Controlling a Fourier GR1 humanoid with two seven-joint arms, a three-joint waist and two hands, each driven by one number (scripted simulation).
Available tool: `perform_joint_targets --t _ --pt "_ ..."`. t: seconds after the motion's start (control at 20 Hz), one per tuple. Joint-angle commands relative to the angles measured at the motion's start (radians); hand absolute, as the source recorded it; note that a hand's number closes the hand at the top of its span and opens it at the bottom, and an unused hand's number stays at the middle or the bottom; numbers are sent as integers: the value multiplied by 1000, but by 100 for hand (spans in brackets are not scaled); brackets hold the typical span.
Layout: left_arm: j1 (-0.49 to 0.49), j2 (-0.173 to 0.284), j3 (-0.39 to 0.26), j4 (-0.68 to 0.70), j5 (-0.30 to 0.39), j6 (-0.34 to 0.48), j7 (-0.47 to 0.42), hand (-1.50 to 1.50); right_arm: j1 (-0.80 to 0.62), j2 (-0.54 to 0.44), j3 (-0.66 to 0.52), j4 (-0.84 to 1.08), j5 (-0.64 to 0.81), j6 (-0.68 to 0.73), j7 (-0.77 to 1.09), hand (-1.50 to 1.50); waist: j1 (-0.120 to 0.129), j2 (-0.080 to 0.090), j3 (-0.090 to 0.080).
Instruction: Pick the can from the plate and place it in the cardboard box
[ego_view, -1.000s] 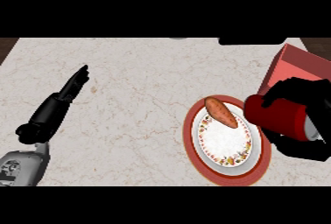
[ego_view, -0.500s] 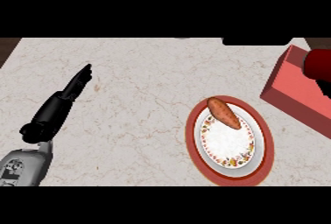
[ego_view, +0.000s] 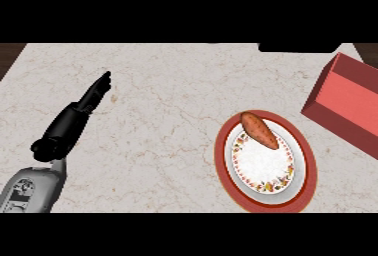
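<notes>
No can shows anywhere in the head view. The red-rimmed plate (ego_view: 224, 162), with a white flowered centre, lies at the right of the counter and carries only an orange-brown sweet potato (ego_view: 260, 131) on its upper part. The reddish box (ego_view: 347, 102) stands at the right edge, up and right of the plate, partly cut off by the view. What the box holds cannot be seen. My left hand (ego_view: 74, 120) rests open at the left, fingers straight and pointing away from me, far from the plate. My right hand is out of view.
The marbled counter (ego_view: 170, 100) spreads between my left hand and the plate. A dark shape (ego_view: 299, 47) sits at the counter's back edge, above the box. My grey left forearm (ego_view: 29, 192) comes in at the lower left corner.
My right hand, shut on a red can beside the plate, rose up and right over the box, then left the view with the can. The left hand stayed still.
</notes>
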Motion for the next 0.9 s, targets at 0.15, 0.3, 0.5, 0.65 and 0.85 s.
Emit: perform_joint_targets --t 0.15,0.3,0.5,0.65,0.85 --pt "-8 6 18 51 -6 -20 -39 0 -82 -33 76 341 87 134 -197 150 11 5 1" --pt "53 -37 -40 -21 -39 5 -40 0 -108 -96 105 428 120 234 -283 150 18 1 1" --pt "-46 -30 -5 9 -16 -13 24 0 -174 -81 157 602 210 245 -384 -150 15 5 1" --pt "-23 -17 14 13 -15 -18 20 0 -221 -68 168 655 220 298 -511 -150 11 2 1" --pt "13 -7 10 -27 -17 -28 4 0 -203 -109 86 737 151 278 -739 -150 17 2 4"
